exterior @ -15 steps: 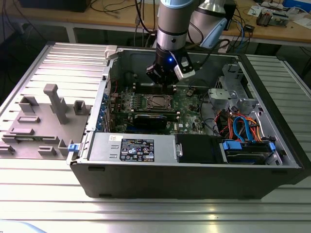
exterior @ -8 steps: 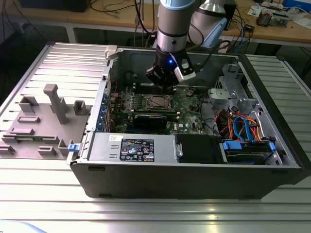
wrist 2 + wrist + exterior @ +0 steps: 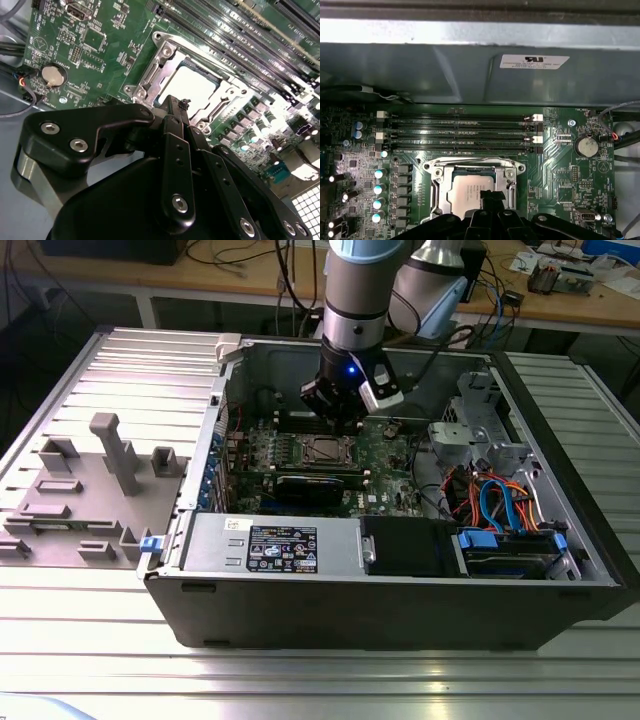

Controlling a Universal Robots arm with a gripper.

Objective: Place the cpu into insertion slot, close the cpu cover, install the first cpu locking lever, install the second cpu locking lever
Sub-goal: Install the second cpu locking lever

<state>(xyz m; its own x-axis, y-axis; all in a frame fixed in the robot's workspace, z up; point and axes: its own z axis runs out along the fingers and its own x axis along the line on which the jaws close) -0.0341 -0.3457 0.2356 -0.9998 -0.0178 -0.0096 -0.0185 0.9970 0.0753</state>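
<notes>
One arm, mine, reaches down into the open computer case (image 3: 400, 570) in the exterior view, and my claw (image 3: 335, 405) hangs just above the green motherboard (image 3: 385, 455), close over the insertion slot (image 3: 322, 449). In both wrist views the cpu (image 3: 192, 90) lies flat in that slot, its pale silver-grey top facing up and its edges square with the socket's metal rim; being square, it has no long axis that I can make out. The cpu cover (image 3: 470, 167) lies down flat around the chip, its window framing the metal top, with a thin wire lever (image 3: 470, 160) running along the side of the frame nearest the memory slots (image 3: 460, 134). Those long dark slots run parallel to that edge of the socket, between it and the case's grey wall. A round coin battery (image 3: 585, 146) sits on the board well apart from the socket, toward the corner with the loose cables. My fingers come together to a narrow black tip (image 3: 175, 107) just beside the near edge of the cover; the tips look pressed close with nothing between them, and I cannot tell whether they touch the frame. Outside the case, on the exterior view's left, a grey fixture (image 3: 100, 490) with upright pegs rests on the ribbed metal table (image 3: 300, 680)
</notes>
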